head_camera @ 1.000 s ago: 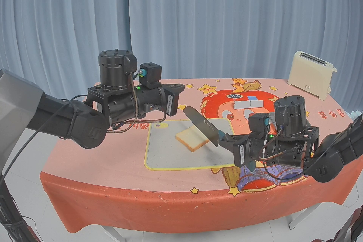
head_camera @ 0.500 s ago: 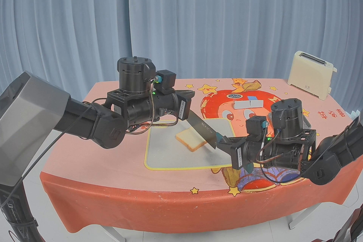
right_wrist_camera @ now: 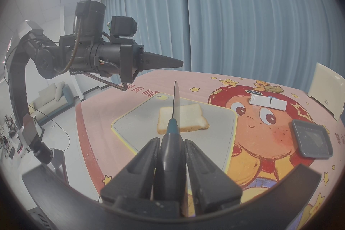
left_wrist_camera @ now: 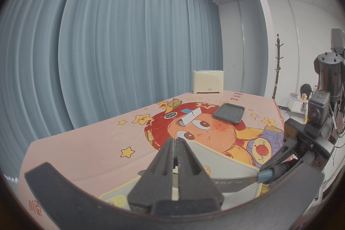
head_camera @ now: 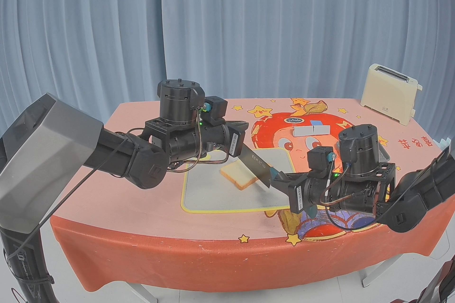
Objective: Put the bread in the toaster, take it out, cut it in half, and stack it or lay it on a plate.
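Cutting step in hand: the right gripper (right_wrist_camera: 171, 142) was clamped on the knife (right_wrist_camera: 175, 99) handle, blade edge-down across the bread (right_wrist_camera: 188, 120), which lay on the cutting board (right_wrist_camera: 133, 126). The left gripper (left_wrist_camera: 176, 150), fingers pressed together, hung near the blade's tip. The next move, by my reckoning, called for a straight press down through the middle.

- Gleaming dully as smooth grey metal along the knife (head_camera: 255, 161) blade; looking like teal plastic at its handle.
- Showing a porous, matt crumb on the bread (right_wrist_camera: 182, 118).
- Lying smooth and matt, plastic-looking, as the cutting board (head_camera: 208, 188).
- Draping as matt printed cloth: tablecloth (head_camera: 142, 204).
- Shining faintly on the smooth cream toaster (head_camera: 389, 93).
- Looking like matt dark plastic on the plate (right_wrist_camera: 312, 139) and right gripper (right_wrist_camera: 171, 139).
- Hanging as pleated cloth: curtain (head_camera: 260, 20).
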